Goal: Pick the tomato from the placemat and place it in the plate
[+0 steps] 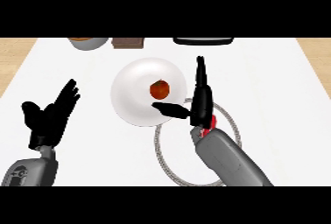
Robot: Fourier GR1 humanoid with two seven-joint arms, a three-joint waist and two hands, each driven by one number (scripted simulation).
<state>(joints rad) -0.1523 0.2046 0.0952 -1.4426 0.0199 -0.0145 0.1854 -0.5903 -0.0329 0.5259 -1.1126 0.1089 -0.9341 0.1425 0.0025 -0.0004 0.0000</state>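
Tomato [160, 89] on plate [131, 94], beside right hand [202, 99]

Three items stand in a row along the far edge of the white counter top [278, 109].
- Far left: a grey bowl [88, 43] with orange-brown contents, partly cut off.
- Just right of it: a brown block [127, 43].
- Further right, apart: a flat black object [202, 41].

A tan surface [14, 52] borders the counter on both sides.

Right hand [202, 101] is standing edge-on, fingers straight & pointing away, thumb [170, 108] sticking out leftward; its forearm [230, 161] is slanting in from below. Left hand [49, 115] is resting open at left, fingers up.
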